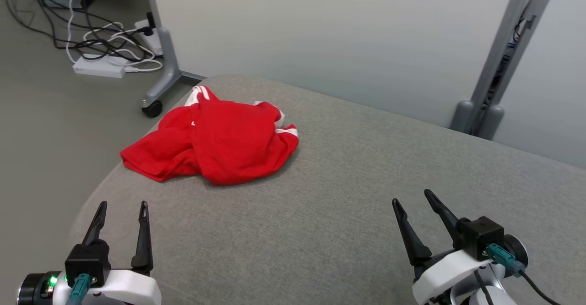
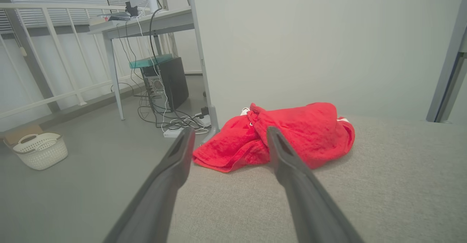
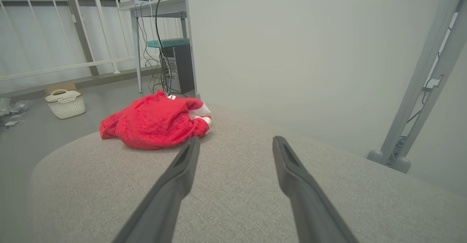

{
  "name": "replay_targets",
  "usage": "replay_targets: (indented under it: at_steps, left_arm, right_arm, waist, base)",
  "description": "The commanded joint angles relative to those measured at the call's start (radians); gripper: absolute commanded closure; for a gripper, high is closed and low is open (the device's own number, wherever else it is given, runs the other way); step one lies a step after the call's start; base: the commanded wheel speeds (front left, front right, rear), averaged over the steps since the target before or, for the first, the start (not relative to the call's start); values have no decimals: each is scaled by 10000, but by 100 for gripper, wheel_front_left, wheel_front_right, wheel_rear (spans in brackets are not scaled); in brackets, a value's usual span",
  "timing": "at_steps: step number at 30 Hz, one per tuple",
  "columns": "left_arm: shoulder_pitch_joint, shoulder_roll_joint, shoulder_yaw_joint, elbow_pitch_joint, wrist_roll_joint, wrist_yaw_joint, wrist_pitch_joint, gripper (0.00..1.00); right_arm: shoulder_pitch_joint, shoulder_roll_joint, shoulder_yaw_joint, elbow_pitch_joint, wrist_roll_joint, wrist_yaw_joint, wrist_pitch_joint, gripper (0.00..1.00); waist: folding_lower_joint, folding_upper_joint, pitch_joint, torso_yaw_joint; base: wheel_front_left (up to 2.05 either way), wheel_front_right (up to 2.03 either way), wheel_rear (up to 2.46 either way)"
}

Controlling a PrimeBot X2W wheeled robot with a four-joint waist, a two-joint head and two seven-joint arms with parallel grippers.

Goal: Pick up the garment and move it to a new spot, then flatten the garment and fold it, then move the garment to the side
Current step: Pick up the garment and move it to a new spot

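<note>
A crumpled red garment (image 1: 215,142) with white trim lies in a heap near the far left corner of the grey upholstered surface (image 1: 348,195). It also appears ahead in the left wrist view, garment (image 2: 288,137), and to the left in the right wrist view, garment (image 3: 153,120). My left gripper (image 1: 122,209) hovers at the near left edge, open and empty, well short of the cloth. My right gripper (image 1: 414,199) hovers at the near right, open and empty, far from the cloth. Left fingers (image 2: 171,170) and right fingers (image 3: 182,170) stand spread apart.
A pale partition wall (image 1: 348,30) runs behind the surface, on a wheeled foot (image 1: 153,106) and a grey post (image 1: 499,67). Cables and power strips (image 1: 100,64) lie on the floor at far left. A desk (image 2: 146,20), computer tower (image 2: 168,82) and white basket (image 2: 40,150) stand beyond.
</note>
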Motion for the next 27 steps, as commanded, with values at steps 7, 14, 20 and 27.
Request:
replay_targets:
  at_steps: [7,14,20,27]
  left_arm:
    - [161,95,91,-184,-217,113,259,0]
    - [287,113,140,-324,-301,205,249,0]
    - [237,57,10,-427,-352,149,128,0]
    - [-495,175,-249,-246,-479,-246,212,0]
  right_arm:
    - [-128,-73,72,118,186,1,-50,0]
    - [-288,-71,187,222,214,1,-57,0]
    - [-333,-71,248,332,222,1,-87,0]
    - [-224,-73,261,341,234,1,-39,0]
  waist:
    - [0,-1,-29,493]
    - [0,-1,52,563]
    - [0,-1,39,543]
    - [0,-1,105,199]
  base:
    - [0,0,0]
    - [0,0,0]
    - [0,0,0]
    - [0,0,0]
